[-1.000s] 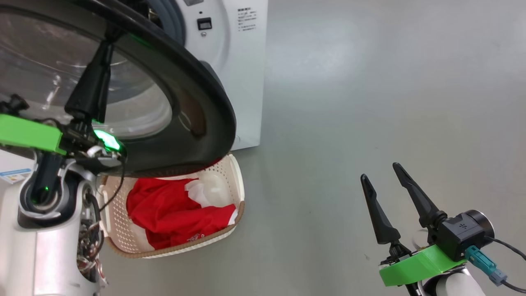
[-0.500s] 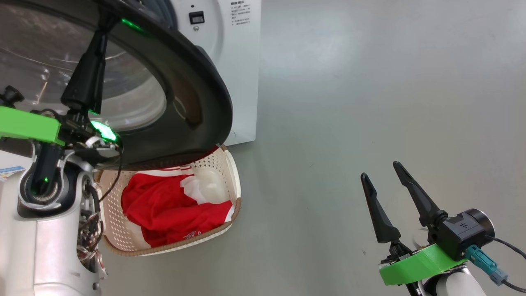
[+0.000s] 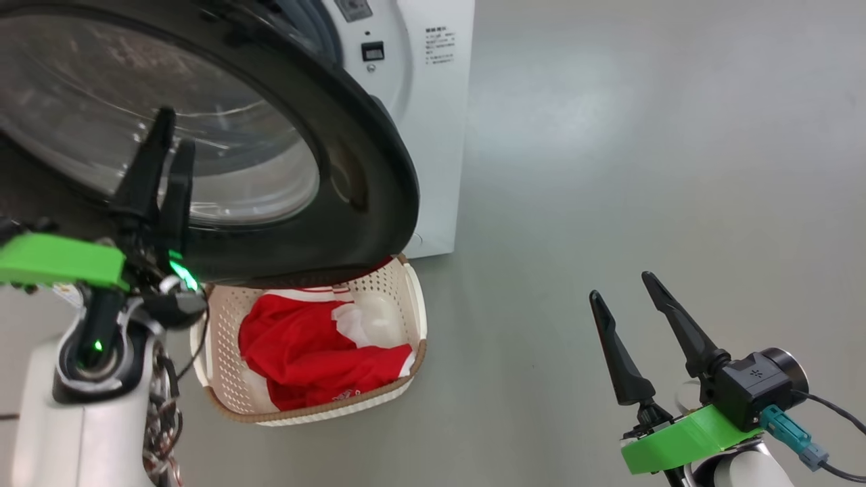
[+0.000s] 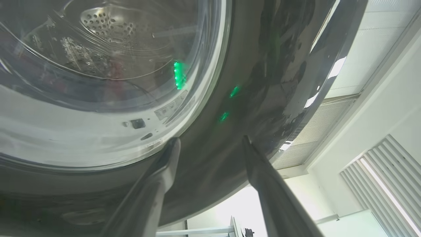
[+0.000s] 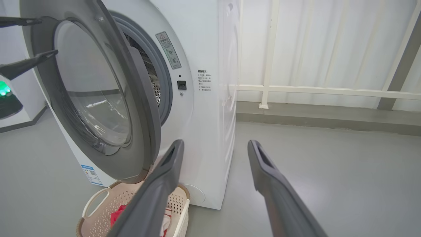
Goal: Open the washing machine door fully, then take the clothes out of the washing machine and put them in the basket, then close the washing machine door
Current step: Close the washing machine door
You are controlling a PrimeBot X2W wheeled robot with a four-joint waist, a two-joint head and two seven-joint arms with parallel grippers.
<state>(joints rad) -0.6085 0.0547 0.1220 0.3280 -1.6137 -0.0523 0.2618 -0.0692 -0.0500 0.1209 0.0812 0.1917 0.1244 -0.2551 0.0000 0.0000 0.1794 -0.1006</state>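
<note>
The washing machine (image 3: 433, 135) (image 5: 210, 49) stands at the upper left with its door (image 3: 365, 189) (image 5: 144, 108) swung part way out. The door's black rim (image 4: 250, 65) and glass bowl loom close in the left wrist view. My left gripper (image 3: 174, 128) (image 4: 210, 140) (image 5: 48, 36) is open in front of the door's outer face, holding nothing. Under the door sits the basket (image 3: 414, 318) (image 5: 82, 223) with red and white clothes (image 3: 304, 352) (image 5: 116, 215) in it. My right gripper (image 3: 620, 285) (image 5: 215, 141) hangs open and empty, well right of the machine.
Bare grey floor (image 3: 609, 135) spreads to the right of the machine and basket. A white railing (image 5: 312, 89) and pale curtain stand behind. A blue sticker (image 5: 90, 172) sits low on the machine's front. The door overhangs the basket's far end.
My left gripper has opened and its fingers have drawn back lower on the door's face, away from the upper rim. The head view has shifted. The right arm has hardly moved.
</note>
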